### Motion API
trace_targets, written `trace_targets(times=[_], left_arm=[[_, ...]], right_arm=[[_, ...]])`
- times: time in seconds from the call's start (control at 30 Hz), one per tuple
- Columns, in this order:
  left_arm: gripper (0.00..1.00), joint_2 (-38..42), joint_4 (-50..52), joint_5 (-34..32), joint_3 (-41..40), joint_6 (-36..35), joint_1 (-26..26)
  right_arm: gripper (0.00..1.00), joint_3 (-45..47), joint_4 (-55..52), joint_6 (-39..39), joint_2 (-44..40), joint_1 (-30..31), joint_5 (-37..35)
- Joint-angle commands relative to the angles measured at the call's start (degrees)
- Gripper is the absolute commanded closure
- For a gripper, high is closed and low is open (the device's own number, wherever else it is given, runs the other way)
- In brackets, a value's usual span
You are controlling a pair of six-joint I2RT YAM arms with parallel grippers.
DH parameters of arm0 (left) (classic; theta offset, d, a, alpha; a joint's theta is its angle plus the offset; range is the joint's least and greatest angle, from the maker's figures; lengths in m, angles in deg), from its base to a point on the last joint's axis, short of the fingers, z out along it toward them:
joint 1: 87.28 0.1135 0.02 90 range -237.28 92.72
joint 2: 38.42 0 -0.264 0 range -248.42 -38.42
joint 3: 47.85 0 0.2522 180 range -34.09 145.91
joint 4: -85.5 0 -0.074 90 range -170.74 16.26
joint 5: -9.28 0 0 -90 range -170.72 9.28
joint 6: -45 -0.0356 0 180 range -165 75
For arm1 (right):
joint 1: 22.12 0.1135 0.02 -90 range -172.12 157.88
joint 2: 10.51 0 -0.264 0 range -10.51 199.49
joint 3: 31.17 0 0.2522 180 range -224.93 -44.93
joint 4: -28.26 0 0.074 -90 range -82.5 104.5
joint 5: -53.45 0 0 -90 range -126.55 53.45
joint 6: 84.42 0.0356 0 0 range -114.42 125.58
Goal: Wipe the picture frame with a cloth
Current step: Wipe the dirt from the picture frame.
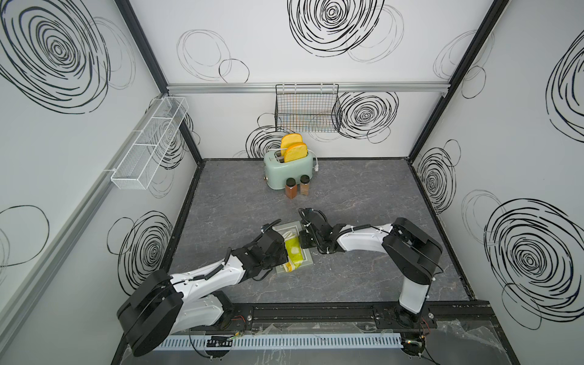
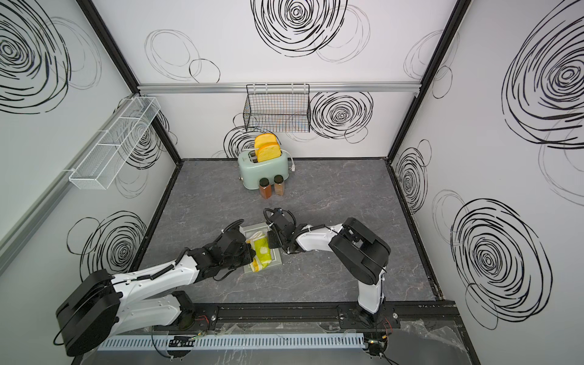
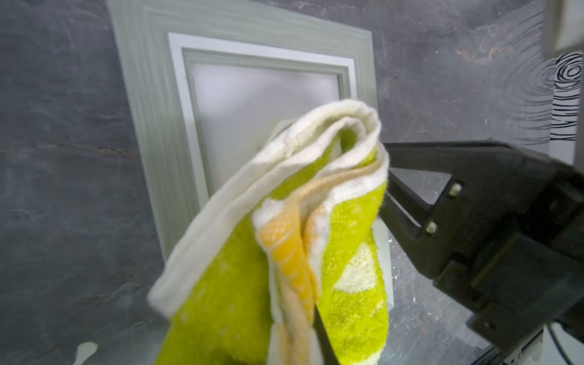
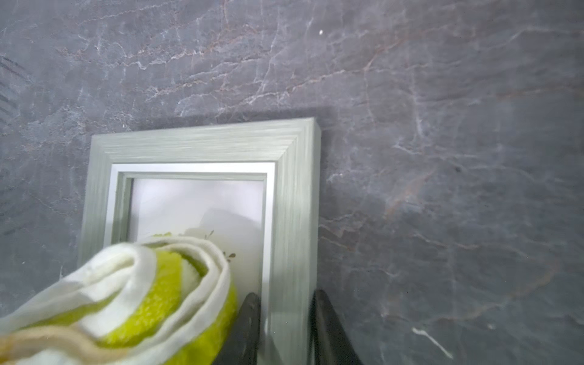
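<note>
The frame [image 1: 292, 227] lies flat on the table [image 1: 363, 205], in the middle of its near half and well apart from the toaster [image 1: 287, 173] at the far side. The cloth [image 1: 292, 251] is bunched into a loose roll and clenched in the left gripper [image 1: 282, 251]. It is laid over the glass, but whether it presses on it cannot be told. The right gripper [image 4: 284, 303] is closed on the frame's right rail, with one finger inside the rail and one outside it.

The step in hand is judged to be the wiping stroke itself. It is best done with the cloth pressed down lightly, so that the pile and not a finger meets the glass. The cloth is best drawn in straight passes from far to near, with the rails taken in as well. The right grip should be firm, so that the frame is not dragged along. Strokes should be stopped short of the right fingers, and that strip left for a later pass. A hard fingertip on the glass could scratch it.

The frame is seen as a grey-green moulding with a brushed grain, a silvery-white inner lip and a pale mat under hazy glass. In the right wrist view a bit of a plant print is seen just beside the cloth. The cloth is lime with white stripes and an orange-yellow band.
</note>
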Motion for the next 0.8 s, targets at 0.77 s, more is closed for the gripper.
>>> trace_targets(times=[0.77], left_arm=[[1.0,16.6,11.9,3.0,-6.6,6.4,-5.0]], right_arm=[[0.76,4.8,-9.1,2.2,3.7,-0.9,1.1]])
